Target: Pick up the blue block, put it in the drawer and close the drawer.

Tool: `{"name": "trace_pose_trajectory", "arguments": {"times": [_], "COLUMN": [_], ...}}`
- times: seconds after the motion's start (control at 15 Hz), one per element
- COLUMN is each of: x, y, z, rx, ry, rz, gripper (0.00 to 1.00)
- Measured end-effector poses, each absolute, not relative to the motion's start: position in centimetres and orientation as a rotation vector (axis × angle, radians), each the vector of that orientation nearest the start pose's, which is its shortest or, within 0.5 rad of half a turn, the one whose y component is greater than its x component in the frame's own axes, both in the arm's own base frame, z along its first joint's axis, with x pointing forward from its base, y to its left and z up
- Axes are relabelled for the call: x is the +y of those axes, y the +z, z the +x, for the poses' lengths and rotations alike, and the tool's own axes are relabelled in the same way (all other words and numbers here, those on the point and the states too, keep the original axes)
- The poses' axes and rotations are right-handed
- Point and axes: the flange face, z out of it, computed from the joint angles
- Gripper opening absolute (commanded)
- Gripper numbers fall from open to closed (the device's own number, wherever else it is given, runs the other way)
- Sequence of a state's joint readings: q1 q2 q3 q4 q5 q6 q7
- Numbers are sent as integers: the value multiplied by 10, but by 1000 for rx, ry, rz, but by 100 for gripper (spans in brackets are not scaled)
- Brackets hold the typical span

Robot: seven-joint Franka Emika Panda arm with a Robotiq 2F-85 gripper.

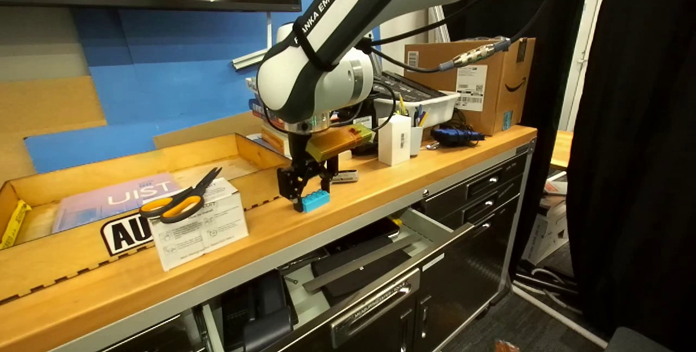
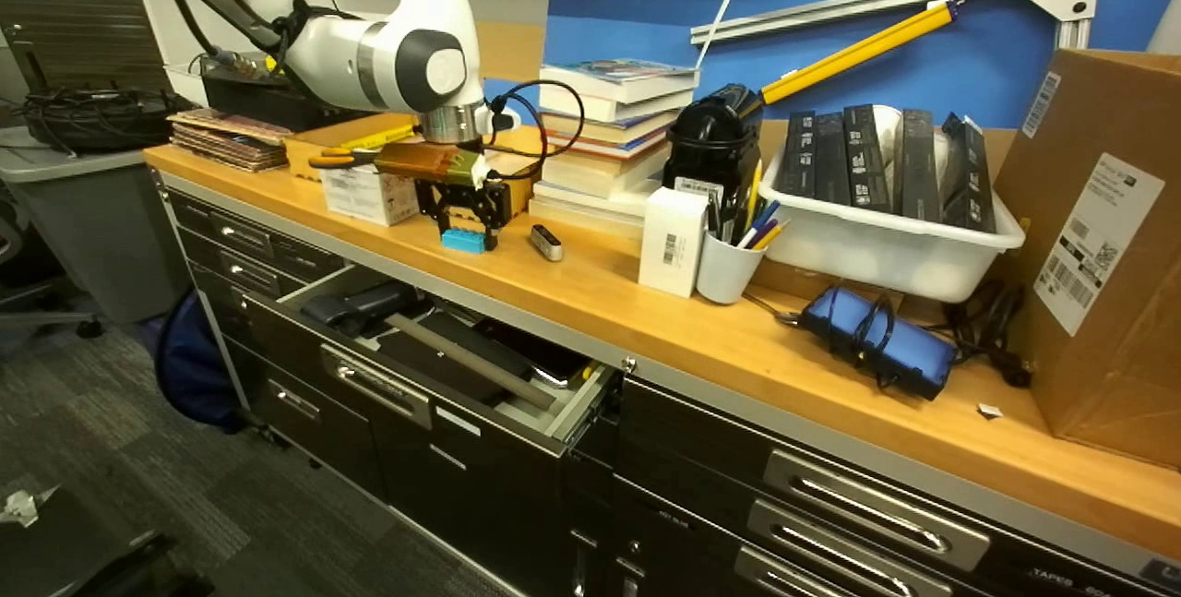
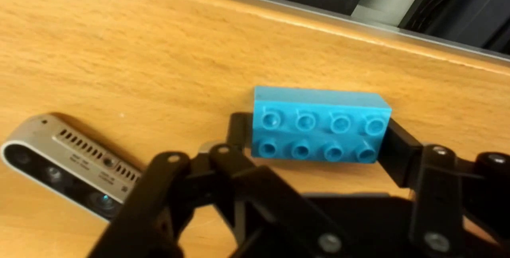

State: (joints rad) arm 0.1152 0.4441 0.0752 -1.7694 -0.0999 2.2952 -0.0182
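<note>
Pincer [image 3: 317,136] parted to the length of the blue block [image 2: 463,241], one finger against each end, holding it near the front edge of the desk [image 1: 375,186], raised or resting cannot tell; drawer [image 2: 374,385] pulled out below that edge, small camera [image 3: 79,162] nearby, farther back.

In an exterior view the arm [image 1: 348,31] slants down from the upper right toward the centre of the frame, its gripper [image 1: 312,195] pointing downward beneath. In an exterior view the white wrist [image 2: 443,53] stands in the upper left, directly over the gripper. In the wrist view the gripper fills the lower part, both fingers [image 3: 398,152] clasping opposite ends of the blue block [image 3: 320,130].
</note>
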Motion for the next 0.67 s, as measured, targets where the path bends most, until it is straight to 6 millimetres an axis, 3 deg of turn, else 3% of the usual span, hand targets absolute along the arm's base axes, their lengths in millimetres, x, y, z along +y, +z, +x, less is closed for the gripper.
{"name": "trace_pose_trajectory", "arguments": {"times": [0.07, 0.33, 0.67], "x": [119, 110, 79], "y": [322, 323, 326], "z": [653, 648, 599], "rx": [-395, -349, -392], "ry": [-151, -91, 186], "rz": [-3156, -3174, -3200], "gripper": [46, 46, 46]}}
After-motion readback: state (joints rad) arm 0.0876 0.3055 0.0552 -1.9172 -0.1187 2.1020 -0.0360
